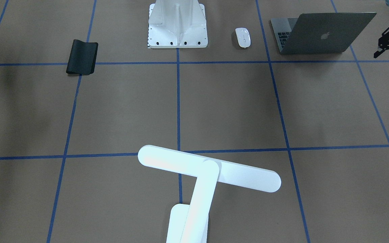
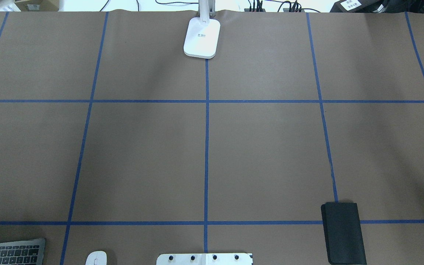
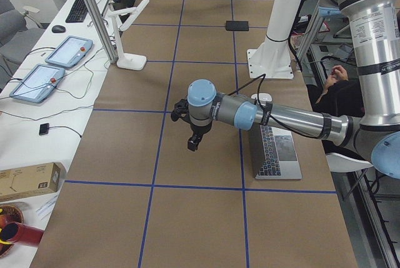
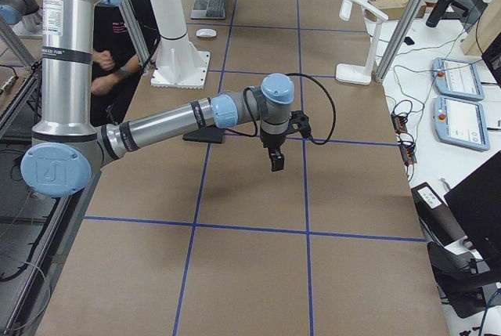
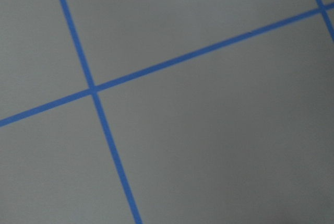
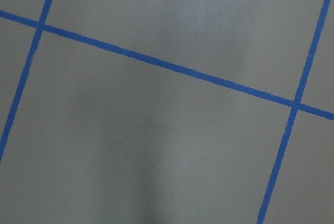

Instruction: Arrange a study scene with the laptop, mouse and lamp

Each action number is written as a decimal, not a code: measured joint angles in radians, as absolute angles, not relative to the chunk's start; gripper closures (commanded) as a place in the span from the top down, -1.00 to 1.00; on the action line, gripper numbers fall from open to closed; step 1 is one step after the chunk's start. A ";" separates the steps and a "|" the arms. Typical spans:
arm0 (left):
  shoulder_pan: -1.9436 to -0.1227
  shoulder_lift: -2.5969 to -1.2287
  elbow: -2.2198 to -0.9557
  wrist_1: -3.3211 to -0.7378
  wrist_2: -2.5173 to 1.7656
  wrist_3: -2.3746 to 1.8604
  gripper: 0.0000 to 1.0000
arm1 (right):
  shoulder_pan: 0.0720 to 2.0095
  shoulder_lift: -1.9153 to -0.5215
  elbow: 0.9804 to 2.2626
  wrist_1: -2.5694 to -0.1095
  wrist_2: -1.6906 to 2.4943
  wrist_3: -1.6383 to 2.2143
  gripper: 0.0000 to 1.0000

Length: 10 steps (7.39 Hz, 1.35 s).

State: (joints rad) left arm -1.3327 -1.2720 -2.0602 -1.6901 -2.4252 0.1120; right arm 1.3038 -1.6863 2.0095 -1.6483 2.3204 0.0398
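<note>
- Left gripper (image 3: 194, 143) hangs over the table near the laptop (image 1: 319, 33), and the right gripper (image 4: 276, 162) hangs toward the table's right end. Both are open.
- Laptop stands open at the robot's edge, on its left, with the mouse (image 1: 243, 37) between it and the pedestal (image 1: 177, 30).
- Lamp (image 1: 208, 172) stands at the far edge, well apart.
- Nothing looks grouped yet, so I judge the whole arrangement is left to do.

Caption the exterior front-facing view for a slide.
Lamp in the foreground, and along the robot's side a black mat, white pedestal, mouse and open laptop, all apart on the blue-taped table.
</note>
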 measured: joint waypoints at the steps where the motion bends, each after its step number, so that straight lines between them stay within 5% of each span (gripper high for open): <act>1: -1.294 -1.226 -2.123 -1.692 -2.425 0.115 1.00 | 1.290 -1.714 2.029 -1.648 2.353 0.042 0.98; 6: -1.099 -1.115 -2.323 -1.699 -2.436 0.139 1.00 | 1.138 -1.815 2.158 -1.647 2.394 0.157 0.97; 10: -0.906 -1.103 -2.368 -1.732 -2.438 0.155 1.00 | 1.096 -1.825 2.172 -1.647 2.389 0.176 0.97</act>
State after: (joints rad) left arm -0.9062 -1.1032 -2.3675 -1.7316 -2.4385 0.1546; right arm 1.0961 -1.8252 2.1716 -1.6474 2.3891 0.1762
